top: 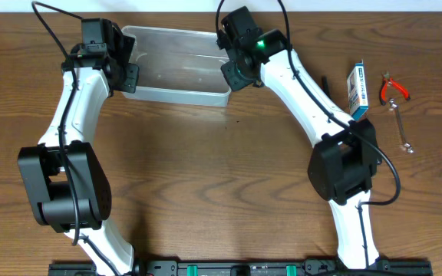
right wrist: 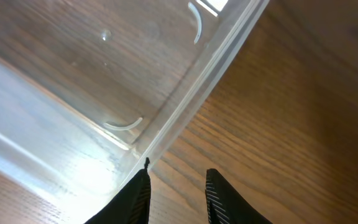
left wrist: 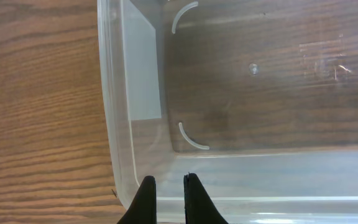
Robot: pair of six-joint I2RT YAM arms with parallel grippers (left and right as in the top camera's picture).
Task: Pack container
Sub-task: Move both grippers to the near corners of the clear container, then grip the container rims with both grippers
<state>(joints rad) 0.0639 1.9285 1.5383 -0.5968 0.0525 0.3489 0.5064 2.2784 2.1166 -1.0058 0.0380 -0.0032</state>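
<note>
The container (top: 176,95) is a clear rectangular tub at the back of the table, between my two arms. Through its floor I see only the wood of the table. My left gripper (top: 126,73) is at the tub's left end. In the left wrist view its fingers (left wrist: 169,183) are shut above the container's wall (left wrist: 260,180) near a corner. My right gripper (top: 232,74) is at the tub's right end. In the right wrist view it (right wrist: 178,177) stands open: one fingertip touches the container's corner rim (right wrist: 185,106), and the other is over bare wood outside it.
To the right lie a small blue-and-white box (top: 357,90), red-handled pliers (top: 394,88) and a metal wrench (top: 402,130). A small dark object (top: 322,80) lies beside the right arm. Both arm bases stand at the table's front edge.
</note>
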